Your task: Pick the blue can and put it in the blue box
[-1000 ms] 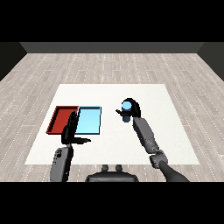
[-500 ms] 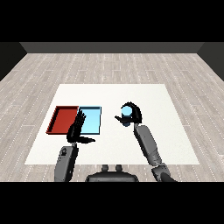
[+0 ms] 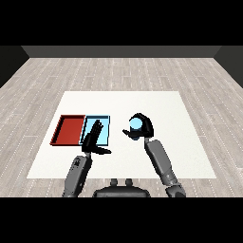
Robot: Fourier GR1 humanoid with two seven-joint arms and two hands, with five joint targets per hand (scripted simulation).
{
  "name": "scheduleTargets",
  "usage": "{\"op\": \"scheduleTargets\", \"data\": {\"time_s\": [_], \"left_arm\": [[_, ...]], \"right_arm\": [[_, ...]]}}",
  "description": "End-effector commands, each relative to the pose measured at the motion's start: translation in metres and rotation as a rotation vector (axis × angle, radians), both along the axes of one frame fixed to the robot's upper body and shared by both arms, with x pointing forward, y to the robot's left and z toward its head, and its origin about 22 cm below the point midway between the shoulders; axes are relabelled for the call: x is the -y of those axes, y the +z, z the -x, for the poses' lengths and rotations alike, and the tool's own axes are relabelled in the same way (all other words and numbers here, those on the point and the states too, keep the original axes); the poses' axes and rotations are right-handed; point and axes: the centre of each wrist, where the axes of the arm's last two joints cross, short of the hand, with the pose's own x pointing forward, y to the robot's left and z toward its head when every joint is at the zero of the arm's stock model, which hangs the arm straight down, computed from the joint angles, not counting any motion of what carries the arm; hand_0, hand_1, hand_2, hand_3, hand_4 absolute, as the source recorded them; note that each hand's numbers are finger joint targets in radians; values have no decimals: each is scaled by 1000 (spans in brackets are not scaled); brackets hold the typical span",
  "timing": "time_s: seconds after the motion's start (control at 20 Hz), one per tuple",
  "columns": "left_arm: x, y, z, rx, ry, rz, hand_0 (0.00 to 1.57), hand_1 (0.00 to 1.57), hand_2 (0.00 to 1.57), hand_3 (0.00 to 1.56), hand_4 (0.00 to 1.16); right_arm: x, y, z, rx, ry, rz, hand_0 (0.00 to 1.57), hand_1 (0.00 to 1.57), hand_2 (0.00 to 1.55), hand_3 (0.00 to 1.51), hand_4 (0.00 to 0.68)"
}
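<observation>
One white tabletop [image 3: 180,142] carries everything. On it lie two trays side by side: one red tray [image 3: 68,129] and, just to its right, one light blue tray [image 3: 103,124]. There is one blue can [image 3: 136,125], to the right of the blue tray. Two hands show: one left hand [image 3: 92,139] over the blue tray's near part, and one right hand [image 3: 142,128] curled round the can.

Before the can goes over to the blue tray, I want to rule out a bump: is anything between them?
No. The right hand is curled round the blue can, right of the blue tray. The left hand, fingers straight, lies over the tray's near part, partly covering it. The table between can and tray shows nothing.
</observation>
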Motion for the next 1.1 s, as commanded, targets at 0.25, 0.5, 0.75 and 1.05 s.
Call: {"op": "scheduleTargets", "data": {"time_s": [0.25, 0.5, 0.75, 1.05], "left_arm": [[28, -2, -16, -50, -12, -54, 0, 0, 0, 0, 0], [54, -17, -6, -18, -38, -101, 0, 0, 0, 0, 0], [60, -25, -24, -53, -32, -112, 0, 0, 0, 0, 0], [96, -27, -24, -76, -42, -102, 0, 0, 0, 0, 0]], "right_arm": [[-1, -11, -3, 22, 40, 40, 1443, 1443, 1455, 1435, 612], [-12, -4, 14, 25, 61, 43, 1436, 1436, 1454, 1427, 614], [-27, 16, -7, 61, 100, 36, 1420, 1420, 1458, 1426, 615], [-40, -1, -4, 49, 125, 41, 1432, 1432, 1462, 1423, 614]]}}
